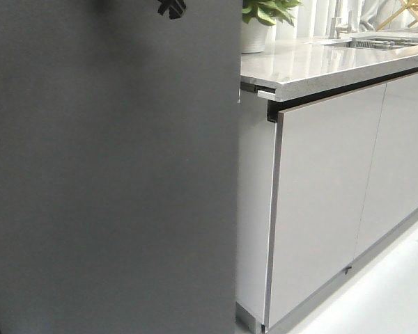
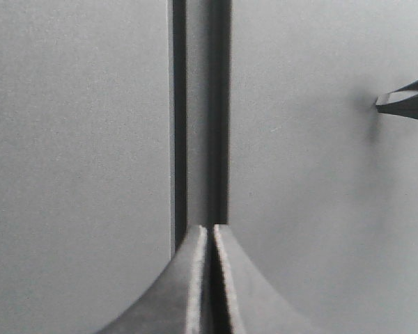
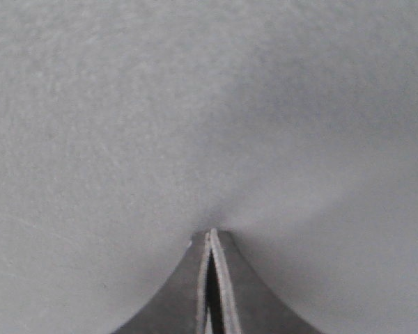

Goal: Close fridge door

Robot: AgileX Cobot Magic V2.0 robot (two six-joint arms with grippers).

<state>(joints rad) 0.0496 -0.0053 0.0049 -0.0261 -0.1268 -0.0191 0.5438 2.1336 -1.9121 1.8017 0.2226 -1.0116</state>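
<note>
Left wrist view: the left gripper (image 2: 210, 229) is seen with its fingers pressed together, empty, tips at the dark gap beside the fridge door (image 2: 320, 167), and the right gripper (image 3: 211, 235) is also shut tight on nothing, its tips touching the flat grey face. From the front, the door (image 1: 111, 181) is seen filling the left side, next to the pale cabinet doors (image 1: 327, 202). The door is judged nearly or fully closed; only a last push may be left.
</note>
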